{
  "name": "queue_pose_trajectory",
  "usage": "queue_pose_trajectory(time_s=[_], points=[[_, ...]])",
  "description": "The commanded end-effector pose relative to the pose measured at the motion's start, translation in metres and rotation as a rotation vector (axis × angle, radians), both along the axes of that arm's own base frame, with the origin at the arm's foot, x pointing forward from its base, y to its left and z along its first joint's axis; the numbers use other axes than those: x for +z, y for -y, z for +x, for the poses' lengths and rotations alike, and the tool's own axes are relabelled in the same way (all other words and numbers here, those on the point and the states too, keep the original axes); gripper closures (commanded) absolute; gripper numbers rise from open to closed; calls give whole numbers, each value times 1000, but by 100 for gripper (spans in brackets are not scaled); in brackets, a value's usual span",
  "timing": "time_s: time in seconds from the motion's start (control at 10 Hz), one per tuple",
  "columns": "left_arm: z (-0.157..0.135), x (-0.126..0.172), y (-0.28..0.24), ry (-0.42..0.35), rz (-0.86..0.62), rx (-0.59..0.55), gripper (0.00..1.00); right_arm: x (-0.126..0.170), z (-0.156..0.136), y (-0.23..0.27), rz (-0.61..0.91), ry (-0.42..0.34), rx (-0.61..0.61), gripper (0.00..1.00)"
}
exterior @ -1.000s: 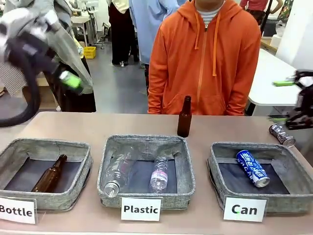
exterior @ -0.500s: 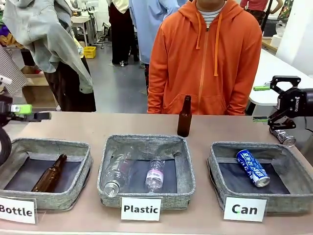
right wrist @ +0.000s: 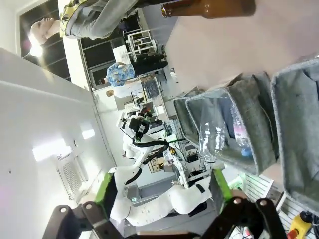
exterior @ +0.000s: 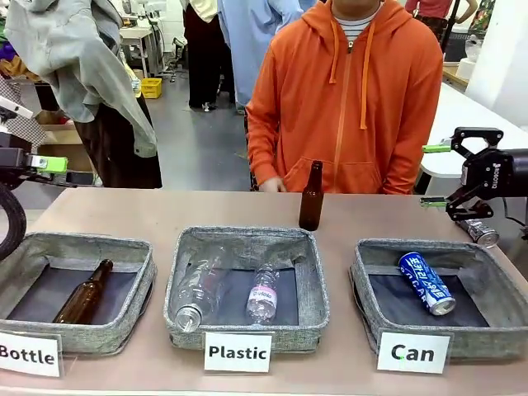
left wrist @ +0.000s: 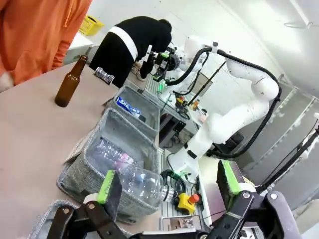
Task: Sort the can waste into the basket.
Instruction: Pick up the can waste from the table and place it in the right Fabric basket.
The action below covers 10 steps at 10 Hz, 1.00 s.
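Blue can [exterior: 426, 283] is in the Can basket [exterior: 361, 279]. Silver can [exterior: 478, 232] lies on its side on the worktop [exterior: 165, 210], far right, just behind that basket. Right gripper [exterior: 436, 175] hovers high above the worktop, wide open and empty. Left gripper [exterior: 62, 169] is far left, also wide open and empty. Suggest: straddle the silver can across its width, centred, then lift clear of the rim before release.
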<state>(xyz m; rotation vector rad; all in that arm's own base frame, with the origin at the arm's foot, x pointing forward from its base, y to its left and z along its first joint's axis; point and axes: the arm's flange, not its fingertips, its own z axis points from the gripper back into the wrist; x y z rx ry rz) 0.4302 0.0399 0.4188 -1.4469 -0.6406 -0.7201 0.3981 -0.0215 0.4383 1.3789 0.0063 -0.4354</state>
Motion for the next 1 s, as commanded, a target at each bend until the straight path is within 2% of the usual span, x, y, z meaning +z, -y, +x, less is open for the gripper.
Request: queue_pose_trajectory(time_s=[0.0,0.2,0.3,0.4,0.5,0.7,0.9], points=[[-3,-3,-3,-10,9,0,0,0,-1,1,7,-8,4,0],[-3,-3,-3,-10,9,0,0,0,0,0,0,0,0,0],[-3,-3,-3,-10,9,0,0,14,4,5,-699,353,-292,0],[-3,-3,-3,-10,9,0,0,14,13,11,-953,429,-275,0],[-3,-3,-3,-10,9,0,0,6,24,21,-1231,449,-157,0],[-3,-3,-3,-10,9,0,0,7,36,40,-1404,640,-334,0],[-3,-3,-3,-10,9,0,0,21,39,63,-1586,768,-451,0]])
